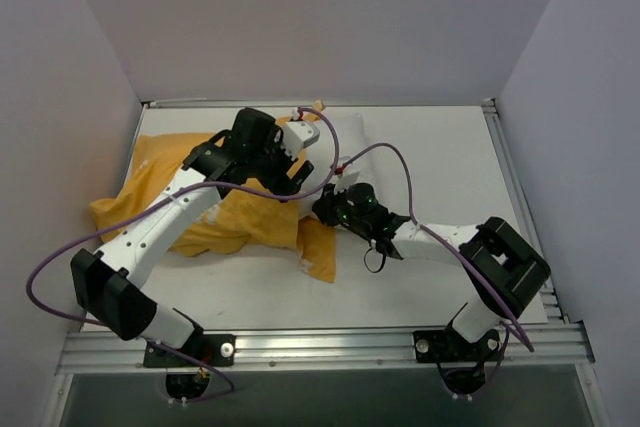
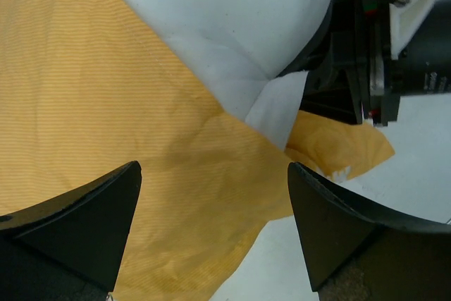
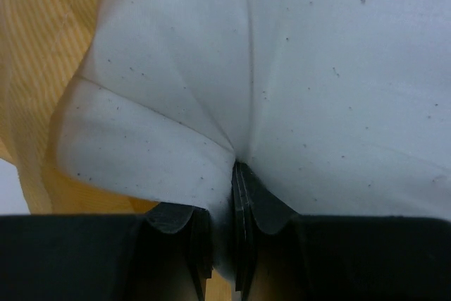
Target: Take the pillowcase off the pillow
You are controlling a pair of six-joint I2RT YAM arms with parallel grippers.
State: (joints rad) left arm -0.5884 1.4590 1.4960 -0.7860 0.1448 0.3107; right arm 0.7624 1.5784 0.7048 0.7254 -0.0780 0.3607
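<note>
The orange-yellow pillowcase [image 1: 150, 182] lies crumpled on the left half of the table, and one flap [image 1: 320, 252] reaches toward the middle. The white pillow [image 1: 345, 137] pokes out of it at the back centre. My left gripper [image 1: 285, 172] hovers over the case near the pillow. In the left wrist view it [image 2: 211, 202] is open, with pillowcase [image 2: 106, 103] spread under the jaws and nothing between them. My right gripper [image 1: 328, 202] is shut on a pinched fold of the pillow [image 3: 303, 68], with the fabric bunched between the fingertips [image 3: 243, 195]. Orange pillowcase [image 3: 42, 47] shows at the left.
White walls enclose the table [image 1: 440, 147] at the back and on both sides. A metal rail [image 1: 330, 347] runs along the near edge by the arm bases. Purple cables [image 1: 60, 257] loop off both arms. In the left wrist view the right arm's wrist [image 2: 380, 40] is close by.
</note>
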